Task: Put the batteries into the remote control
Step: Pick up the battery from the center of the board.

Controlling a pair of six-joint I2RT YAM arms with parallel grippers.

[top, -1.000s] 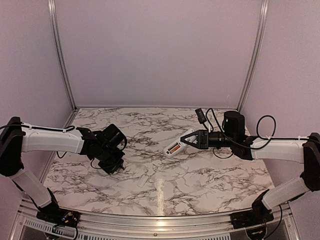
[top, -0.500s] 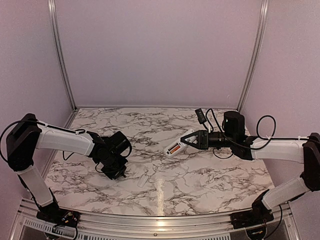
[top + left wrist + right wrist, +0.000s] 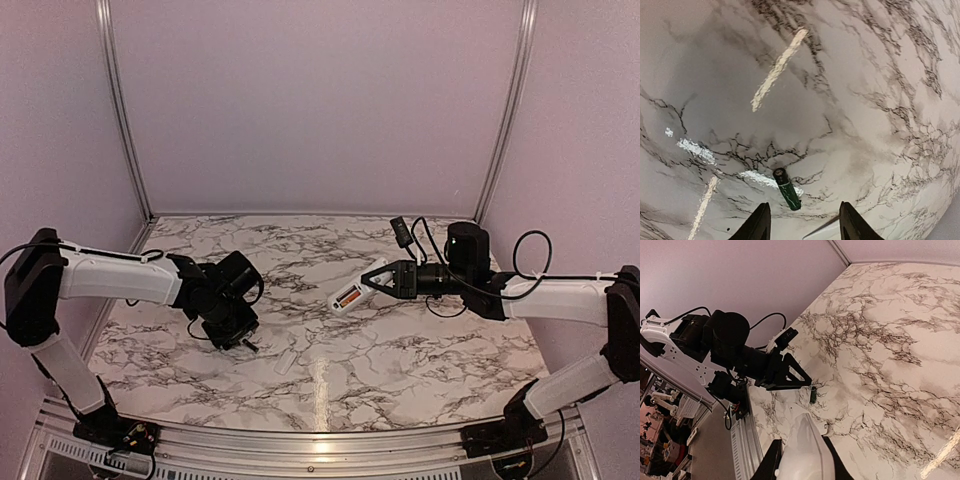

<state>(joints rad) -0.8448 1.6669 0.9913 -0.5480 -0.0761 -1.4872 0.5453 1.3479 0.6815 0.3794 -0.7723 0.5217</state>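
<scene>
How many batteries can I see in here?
2. One dark battery lies on the table just ahead of the open left hand. One orange-red battery sits in the remote control held by the right hand; another may be hidden there.

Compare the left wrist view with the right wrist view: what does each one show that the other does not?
Left wrist only: the green casing of the loose battery, close up. Right wrist only: the remote control in the shut right hand, the left arm, the wall. Both: that battery, the open left hand near it, the marble table.
</scene>
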